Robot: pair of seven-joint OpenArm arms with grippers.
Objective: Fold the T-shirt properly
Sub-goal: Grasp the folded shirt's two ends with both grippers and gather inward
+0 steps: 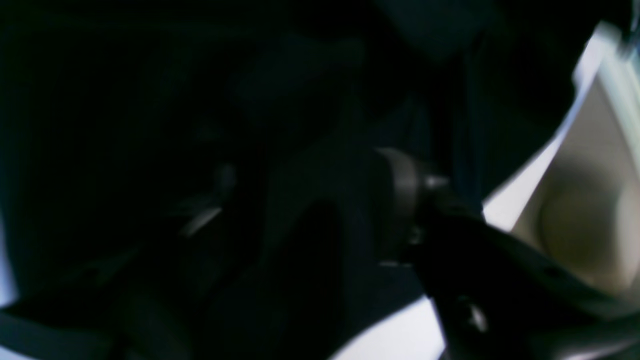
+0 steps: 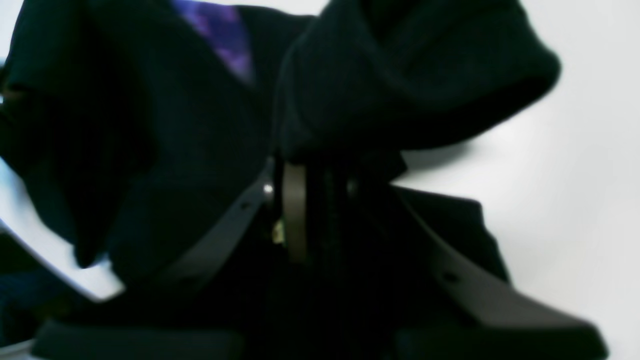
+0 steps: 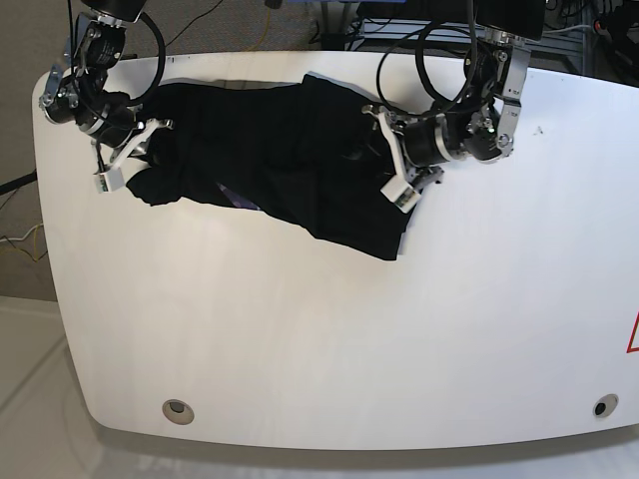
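The black T-shirt (image 3: 290, 160) lies crumpled across the far part of the white table (image 3: 300, 349), from the far left to the middle. A purplish patch (image 2: 225, 40) shows on it. My right gripper (image 3: 140, 155) is at the shirt's left end, and in the right wrist view it (image 2: 315, 195) is shut on a bunch of black cloth. My left gripper (image 3: 384, 155) is at the shirt's right side. The left wrist view is dark and blurred, with black cloth filling the space between the gripper's (image 1: 320, 200) fingers.
Cables and equipment stand behind the table's far edge (image 3: 339, 30). Two round holes (image 3: 178, 407) (image 3: 599, 407) sit near the table's front edge. A red mark (image 3: 633, 334) is at the right edge. Bare table shows in front of the shirt.
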